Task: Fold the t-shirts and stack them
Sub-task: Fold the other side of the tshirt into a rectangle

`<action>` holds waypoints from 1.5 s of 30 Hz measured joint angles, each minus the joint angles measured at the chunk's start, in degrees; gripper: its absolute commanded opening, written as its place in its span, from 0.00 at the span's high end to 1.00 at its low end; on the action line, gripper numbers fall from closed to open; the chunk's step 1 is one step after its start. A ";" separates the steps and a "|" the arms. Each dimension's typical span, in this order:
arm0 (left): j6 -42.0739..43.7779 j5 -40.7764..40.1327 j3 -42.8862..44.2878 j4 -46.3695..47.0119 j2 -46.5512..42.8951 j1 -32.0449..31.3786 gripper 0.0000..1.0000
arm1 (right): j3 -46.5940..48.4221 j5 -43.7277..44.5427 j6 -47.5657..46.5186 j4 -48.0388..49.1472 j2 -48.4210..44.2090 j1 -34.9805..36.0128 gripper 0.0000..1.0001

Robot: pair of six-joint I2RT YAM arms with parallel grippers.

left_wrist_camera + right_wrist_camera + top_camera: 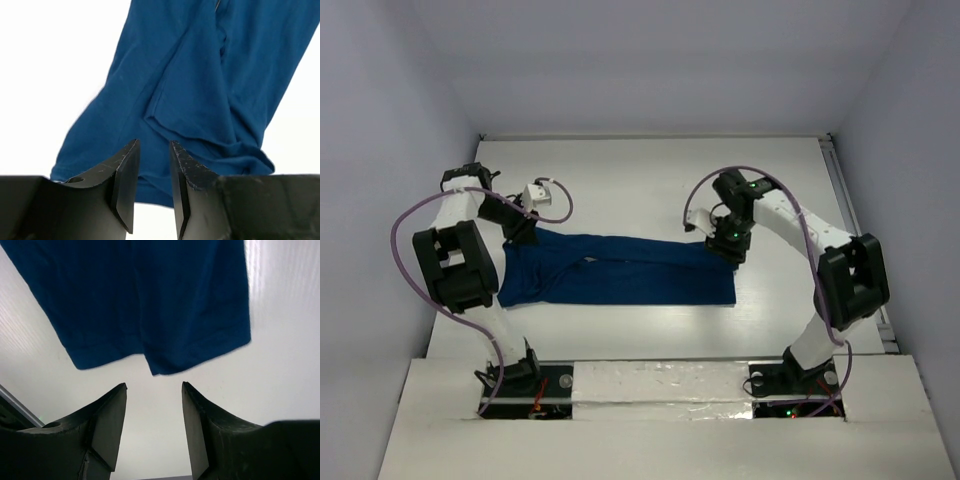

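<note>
The left arm (pixel 455 265) rises from its base at 7 o'clock in the top view, bends near 9 o'clock, and its wrist turns back toward 4 o'clock. The left gripper (pixel 153 145) points down, its jaws parted by a narrow gap. The right arm (pixel 850 280) climbs from 5 o'clock, elbow out at 3 o'clock, forearm reaching toward 10 o'clock. The right gripper (pixel 154 386) hangs downward with its jaws set wider apart and nothing between them.

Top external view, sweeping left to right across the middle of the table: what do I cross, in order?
First the left arm's bulky black elbow housing → left gripper, at the shirt's left end → dark navy-blue cloth t-shirt, spread sideways on the table → right gripper, at its right end → right arm's bulky black elbow housing.
</note>
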 measured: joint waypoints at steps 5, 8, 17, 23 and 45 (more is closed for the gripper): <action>-0.35 2.36 0.02 -0.26 -0.02 0.15 0.76 | -1.75 2.80 2.23 2.38 1.66 7.52 0.50; -0.33 4.00 0.02 -0.28 -0.04 1.01 0.76 | -2.43 5.99 4.13 4.61 2.71 11.43 0.54; -0.11 10.51 -0.48 -0.28 -2.69 4.37 0.77 | -5.49 20.74 9.09 20.15 4.09 16.28 0.58; -0.11 12.52 -0.90 -0.57 -2.93 4.26 0.78 | -5.49 22.60 10.54 23.15 7.41 16.44 0.57; -0.20 15.74 -2.69 -0.50 -2.27 1.88 0.67 | -4.74 19.28 13.66 22.53 6.29 21.57 0.57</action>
